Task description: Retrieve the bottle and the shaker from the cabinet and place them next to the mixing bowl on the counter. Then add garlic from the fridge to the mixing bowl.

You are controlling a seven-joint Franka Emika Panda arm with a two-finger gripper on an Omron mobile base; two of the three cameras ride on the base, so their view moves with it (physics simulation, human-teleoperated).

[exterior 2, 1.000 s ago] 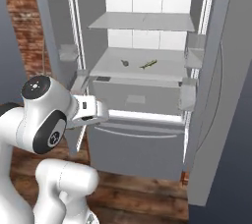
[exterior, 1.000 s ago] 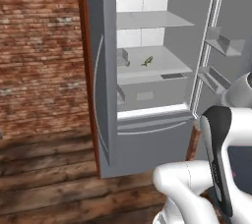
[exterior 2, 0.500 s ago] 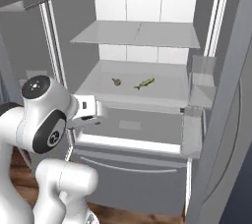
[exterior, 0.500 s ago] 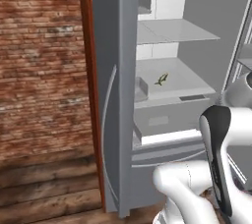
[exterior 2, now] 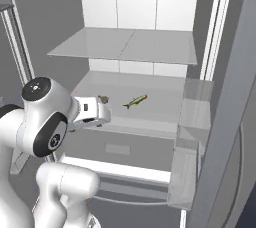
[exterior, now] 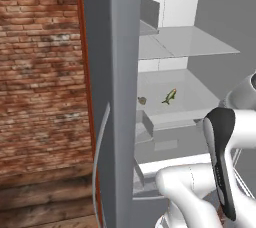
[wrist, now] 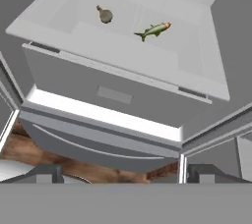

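Observation:
The fridge [exterior 2: 125, 47] stands open in front of me, its grey door [exterior: 112, 72] edge-on in the left base view. The garlic [wrist: 104, 15] is a small tan bulb lying on a pale inner shelf, also visible as garlic [exterior 2: 104, 99] and garlic [exterior: 142, 100]. My gripper [wrist: 126, 175] is open and empty, hovering in front of the fridge drawer, below and short of the garlic. The white hand [exterior 2: 92, 113] sits just left of the bulb in the right base view. The bottle, shaker, cabinet, mixing bowl and counter are out of view.
A small green fish [wrist: 154, 30] lies on the same shelf, right of the garlic. A grey drawer front [wrist: 113, 95] juts out below the shelf. Door bins [exterior 2: 192, 122] hang on the right door. A brick wall [exterior: 40, 72] and wooden floor [exterior: 45, 197] lie to the left.
The base has driven closer to the fridge, so the shelves and the garlic loom larger in both base views. The gripper stays open.

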